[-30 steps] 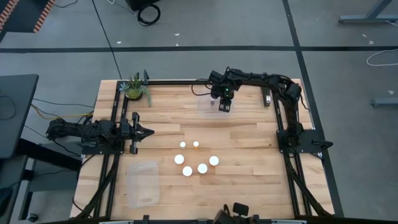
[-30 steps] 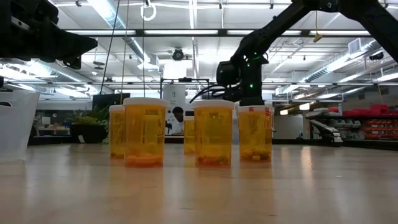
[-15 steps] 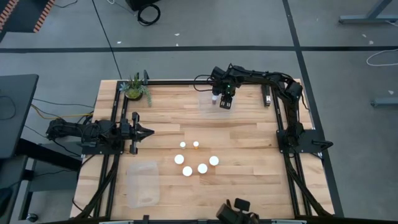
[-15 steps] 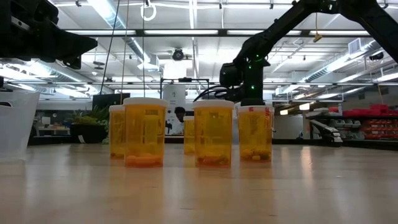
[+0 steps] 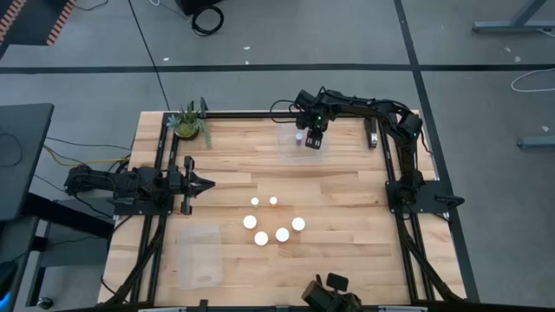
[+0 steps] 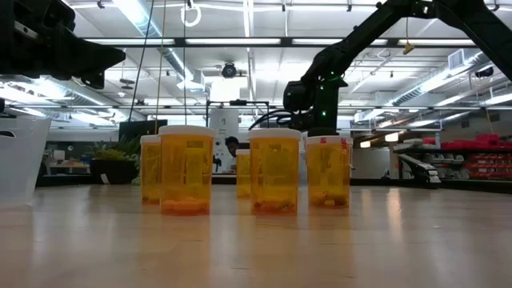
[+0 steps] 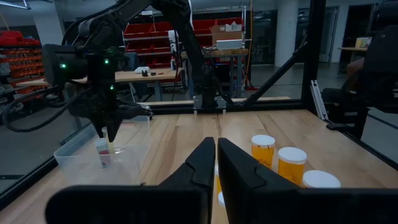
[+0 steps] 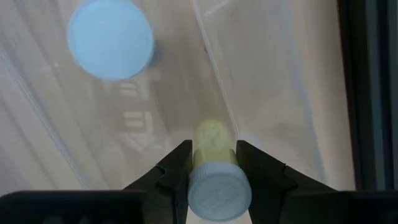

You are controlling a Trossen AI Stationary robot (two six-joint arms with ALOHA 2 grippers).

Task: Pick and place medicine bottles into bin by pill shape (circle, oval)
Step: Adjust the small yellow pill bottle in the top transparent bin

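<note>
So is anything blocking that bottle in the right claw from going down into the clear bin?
Nothing visible. The right claw holds the bottle over the clear bin; another bottle stands inside, off to one side.

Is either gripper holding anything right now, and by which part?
The right gripper pinches a narrow medicine bottle by its neck under the white cap, above the clear bin. The left gripper is shut, empty.

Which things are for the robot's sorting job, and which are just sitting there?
Job: six standing bottles, held bottle, right gripper over far bin, binned bottle, near bin.
Just sitting: potted plant; left gripper, parked at table's left.
</note>
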